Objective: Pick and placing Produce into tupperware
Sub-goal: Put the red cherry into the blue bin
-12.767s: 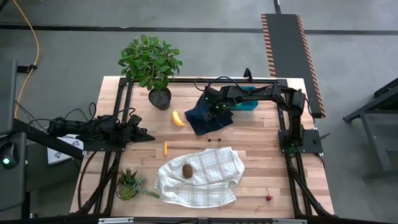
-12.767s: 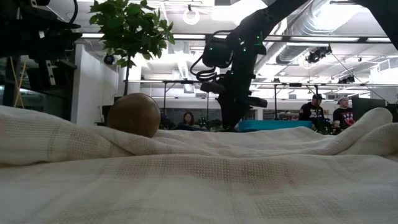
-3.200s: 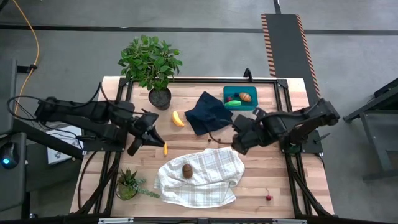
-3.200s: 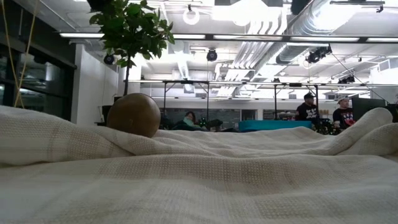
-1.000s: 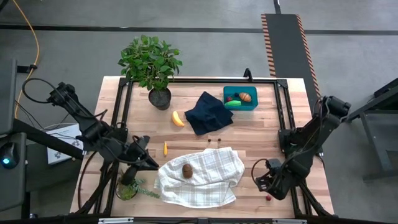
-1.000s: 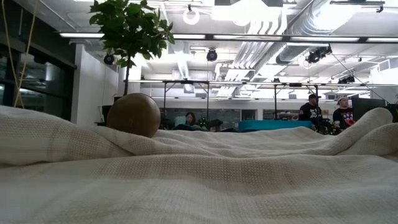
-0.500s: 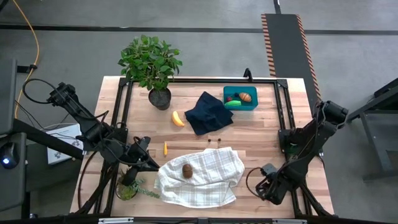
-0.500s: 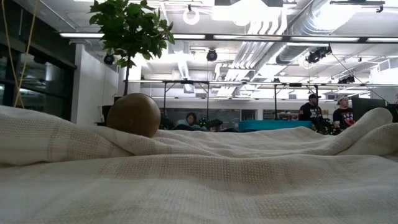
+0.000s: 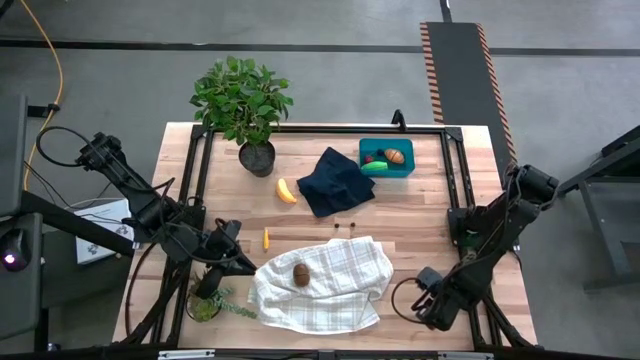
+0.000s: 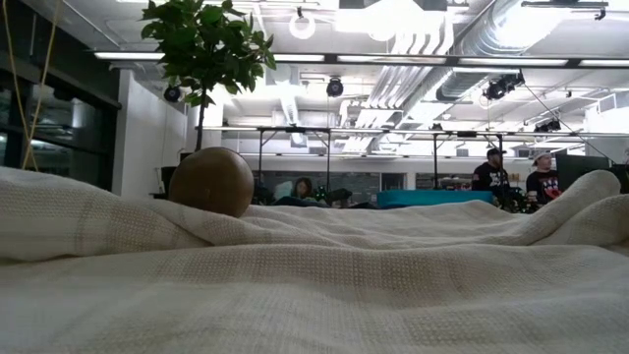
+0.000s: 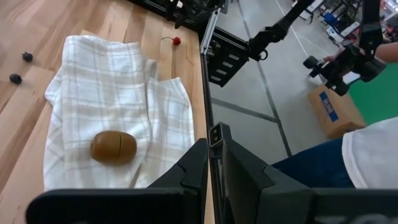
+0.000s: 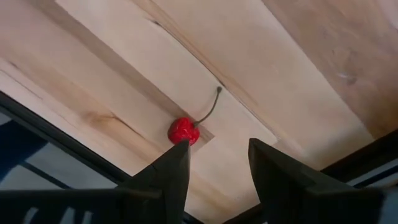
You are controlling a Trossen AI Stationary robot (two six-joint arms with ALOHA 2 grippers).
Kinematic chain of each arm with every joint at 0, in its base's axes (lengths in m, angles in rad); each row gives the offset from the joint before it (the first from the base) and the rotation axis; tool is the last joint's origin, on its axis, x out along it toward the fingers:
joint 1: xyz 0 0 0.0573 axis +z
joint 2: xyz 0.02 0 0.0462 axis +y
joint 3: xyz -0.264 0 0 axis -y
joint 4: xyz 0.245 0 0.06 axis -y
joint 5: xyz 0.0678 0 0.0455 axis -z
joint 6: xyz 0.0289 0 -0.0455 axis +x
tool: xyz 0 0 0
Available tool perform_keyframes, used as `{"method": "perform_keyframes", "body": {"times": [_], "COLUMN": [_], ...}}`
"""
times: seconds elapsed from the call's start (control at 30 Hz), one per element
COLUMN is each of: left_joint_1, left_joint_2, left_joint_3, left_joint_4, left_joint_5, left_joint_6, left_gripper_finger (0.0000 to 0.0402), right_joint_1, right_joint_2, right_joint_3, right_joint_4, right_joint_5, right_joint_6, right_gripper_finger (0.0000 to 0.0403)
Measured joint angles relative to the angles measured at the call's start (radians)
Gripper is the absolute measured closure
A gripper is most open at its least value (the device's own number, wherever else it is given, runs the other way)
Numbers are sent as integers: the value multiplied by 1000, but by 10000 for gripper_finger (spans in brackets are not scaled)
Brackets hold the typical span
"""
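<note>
The right claw (image 9: 432, 303) hangs low over the table (image 9: 430, 215) at its near right corner, well away from the tupperware (image 9: 386, 158). Its fingers (image 12: 168, 168) are spread apart, and a red cherry (image 12: 183, 131) lies on the wood just past one fingertip, not between them and not gripped.

The left claw (image 9: 228, 262) sits at the left edge of the white cloth (image 9: 335, 280), far from the tupperware; in its wrist view the two fingers (image 11: 198, 171) are pressed together with nothing between them.

The tupperware stands at the table's far right and holds a green piece (image 9: 375, 166), an orange-brown piece (image 9: 395, 156) and a small dark one.

The kiwi (image 9: 300, 274) rests on the white cloth, near-left of the tupperware. The banana (image 9: 286, 190) lies left of the tupperware, beyond a navy cloth (image 9: 336, 182). A small orange piece (image 9: 266, 238) lies near the banana. Two dark berries (image 9: 345, 226) sit between the two cloths.
</note>
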Motion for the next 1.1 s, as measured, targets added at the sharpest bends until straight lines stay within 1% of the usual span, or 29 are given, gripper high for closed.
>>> {"method": "perform_keyframes", "body": {"times": [0.27, 0.5, 0.57, 0.63, 0.7, 0.8, 0.87, 1.0, 1.1], "left_joint_1": [0, 0, 0, 0, 0, 0, 0, 0, 0], "left_joint_2": [0, 0, 0, 0, 0, 0, 0, 13, 38], "left_joint_3": [0, 0, 0, 0, 0, 0, 0, 0, 0], "left_joint_4": [2, 5, 5, 5, 5, 5, 5, 14, 75], "left_joint_5": [-8, -9, -9, -9, -10, -10, -10, -8, 8], "left_joint_6": [-47, -112, -125, -142, -158, -171, -171, -172, -175], "left_gripper_finger": [362, 362, 362, 362, 362, 362, 362, 362, 362], "right_joint_1": [26, 31, 31, 31, 31, 32, 36, 38, 46], "right_joint_2": [0, 0, 0, 0, 7, 47, 81, 157, 191], "right_joint_3": [0, 0, 8, 37, 86, 179, 236, 302, 330], "right_joint_4": [8, 87, 84, 50, -20, -145, -198, -215, -258], "right_joint_5": [34, 44, 51, 63, 88, 108, 120, 122, 140], "right_joint_6": [-56, -98, -123, -154, -181, -230, -275, -373, -389], "right_gripper_finger": [247, 247, 247, 247, 247, 247, 247, 247, 247]}}
